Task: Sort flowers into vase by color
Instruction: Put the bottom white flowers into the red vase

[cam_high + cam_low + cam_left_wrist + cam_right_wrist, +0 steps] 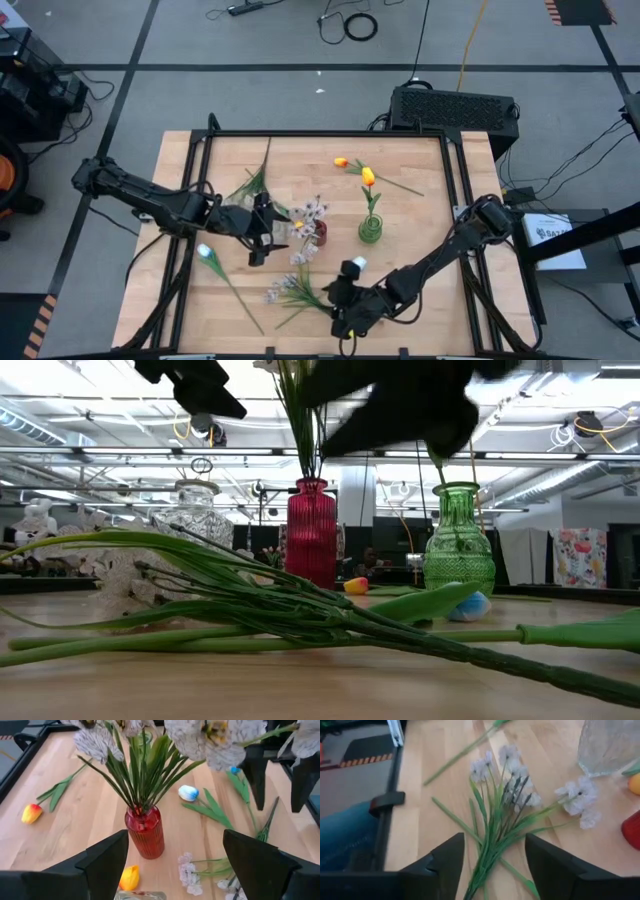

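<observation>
A red vase [145, 832] holds a spray of pale blossoms [215, 735]. A green vase [370, 230] holds an orange tulip [368, 177]. My left gripper [175, 845] hovers open just left of the red vase, with nothing between its fingers. My right gripper [495, 842] is open near the table's front edge, over a loose spray of pale blossoms [512, 795] that lies flat; its fingers stand on either side of the green stems [482, 870]. A white-blue tulip [205, 252] lies at the front left, another [188, 793] near my right gripper. An orange tulip [342, 162] lies at the back.
A clear glass vase [610, 742] stands left of the red vase, under my left gripper. Another orange tulip head [130, 877] lies by the red vase's foot. Green leaves [250, 185] lie at the back left. A black frame [190, 180] rims the table.
</observation>
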